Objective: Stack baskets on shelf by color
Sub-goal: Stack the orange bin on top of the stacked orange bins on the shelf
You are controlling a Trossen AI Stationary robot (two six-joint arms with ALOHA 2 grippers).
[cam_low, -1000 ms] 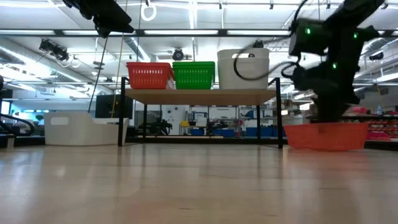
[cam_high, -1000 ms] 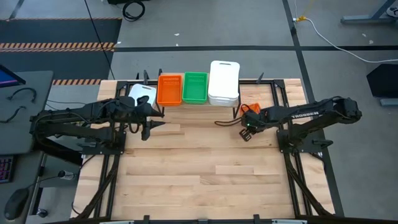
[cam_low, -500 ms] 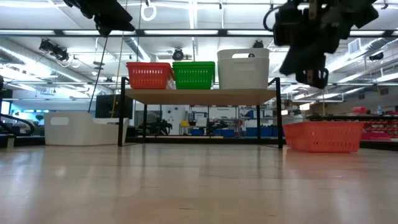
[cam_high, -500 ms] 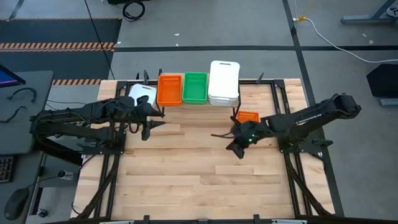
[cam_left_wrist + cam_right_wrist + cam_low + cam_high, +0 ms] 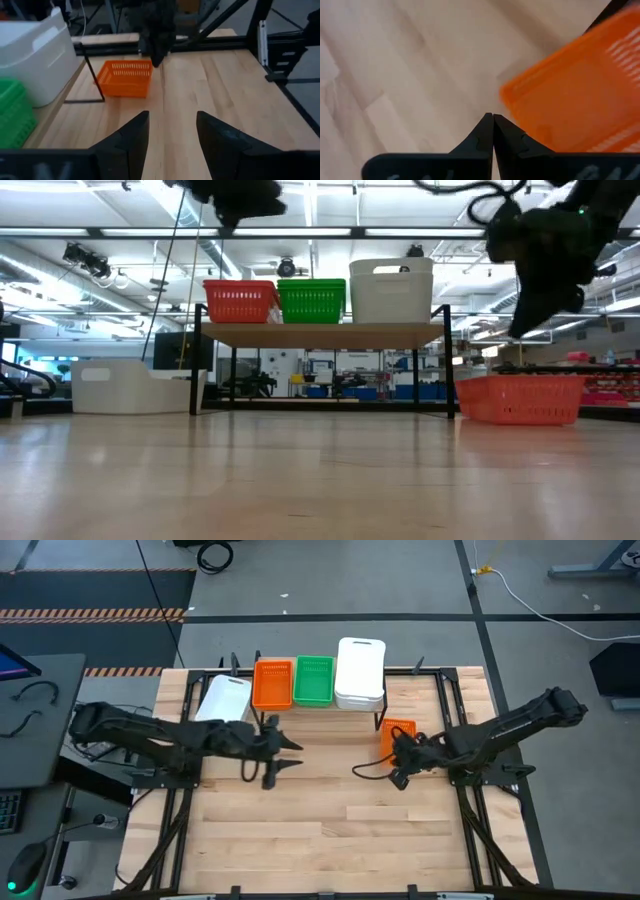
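- High view shows the shelf (image 5: 320, 703) already carrying an orange stack (image 5: 272, 683), a green stack (image 5: 313, 680) and a white stack (image 5: 360, 671), side by side.
- Two baskets are, I judge, not yet placed: one orange basket (image 5: 399, 734) on the wooden table (image 5: 320, 820) just right of the shelf, and one white basket (image 5: 224, 699) at its left end.
- Orange and green baskets have thin plastic lattice walls; the white ones look smooth, with rounded corners.
- Right gripper (image 5: 398, 778) is near the loose orange basket, its fingers pressed together and holding nothing.
- Left gripper (image 5: 283, 755) hangs before the shelf, fingers apart and empty.
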